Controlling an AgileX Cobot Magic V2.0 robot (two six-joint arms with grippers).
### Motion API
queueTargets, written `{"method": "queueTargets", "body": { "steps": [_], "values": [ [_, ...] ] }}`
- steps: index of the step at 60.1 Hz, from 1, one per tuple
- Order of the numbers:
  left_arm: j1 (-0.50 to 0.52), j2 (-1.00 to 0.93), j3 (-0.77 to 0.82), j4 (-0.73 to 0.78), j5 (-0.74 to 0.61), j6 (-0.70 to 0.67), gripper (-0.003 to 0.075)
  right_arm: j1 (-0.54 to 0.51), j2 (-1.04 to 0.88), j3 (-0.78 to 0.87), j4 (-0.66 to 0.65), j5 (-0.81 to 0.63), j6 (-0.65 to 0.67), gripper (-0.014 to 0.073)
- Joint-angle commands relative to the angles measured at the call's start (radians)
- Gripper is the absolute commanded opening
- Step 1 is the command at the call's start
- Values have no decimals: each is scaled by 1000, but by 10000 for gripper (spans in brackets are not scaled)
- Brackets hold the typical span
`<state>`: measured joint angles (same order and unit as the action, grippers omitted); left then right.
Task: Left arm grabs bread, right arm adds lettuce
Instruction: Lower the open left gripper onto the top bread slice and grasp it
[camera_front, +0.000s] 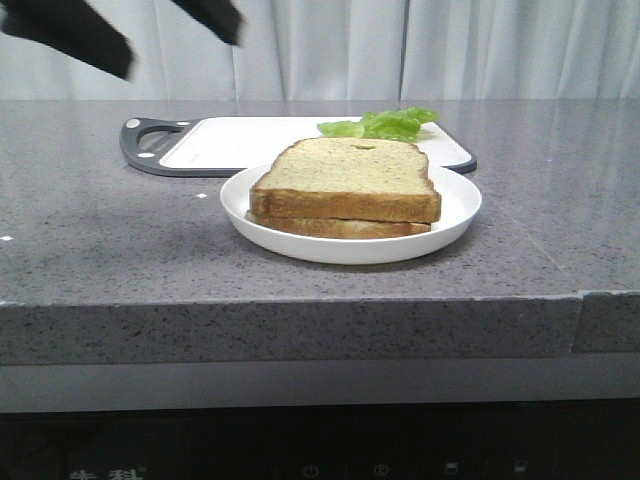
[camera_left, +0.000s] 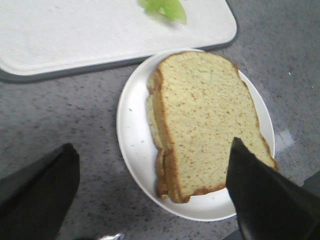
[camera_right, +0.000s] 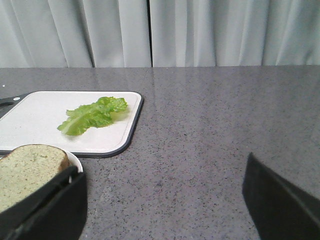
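Observation:
The bread (camera_front: 345, 170), a thick tan slice with a brown crust, lies on top of a thinner slice (camera_front: 335, 227) on a white plate (camera_front: 455, 200). My left gripper (camera_front: 150, 30) hangs open high above the table's left side. In its wrist view the left gripper (camera_left: 152, 144) stands above the bread (camera_left: 207, 120) with nothing between its fingers. The lettuce (camera_front: 385, 123), a ruffled green leaf, rests on the white cutting board (camera_front: 235, 140) behind the plate. My right gripper (camera_right: 162, 167) is open over bare counter, to the right of the bread (camera_right: 27, 167) and nearer than the lettuce (camera_right: 92, 115).
The cutting board (camera_right: 30, 120) has a dark rim and a handle at its left end. The grey speckled counter ends in a front edge just before the plate (camera_left: 132, 115). Pale curtains hang behind the counter.

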<state>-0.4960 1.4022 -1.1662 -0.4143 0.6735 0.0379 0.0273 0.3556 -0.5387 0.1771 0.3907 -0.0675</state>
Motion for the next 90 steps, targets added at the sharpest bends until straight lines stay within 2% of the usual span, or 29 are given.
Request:
{"method": "queueTargets", "body": {
  "steps": [1,9,21,51,56,72,90],
  "values": [
    [-32,59,-94,-37,-9,-7,587,-6,14,-36,-9,-75,-4,640],
    [-48,150,-151,-58,13,-1,587,-5,14,-36,-9,-75,-4,640],
    [-54,223,-173,-182,20,97,587,-5,14,-36,-9,-78,-4,640],
    [-54,307,-209,-181,20,101,571,-5,14,-36,-9,-79,-4,640],
    [-54,309,-209,-181,20,101,524,-5,14,-36,-9,-79,-4,640],
    [-52,310,-209,-181,20,101,265,-5,14,-36,-9,-79,-4,640],
    [-52,310,-209,-181,20,99,100,-5,14,-36,-9,-78,-4,640]
  ]
}}
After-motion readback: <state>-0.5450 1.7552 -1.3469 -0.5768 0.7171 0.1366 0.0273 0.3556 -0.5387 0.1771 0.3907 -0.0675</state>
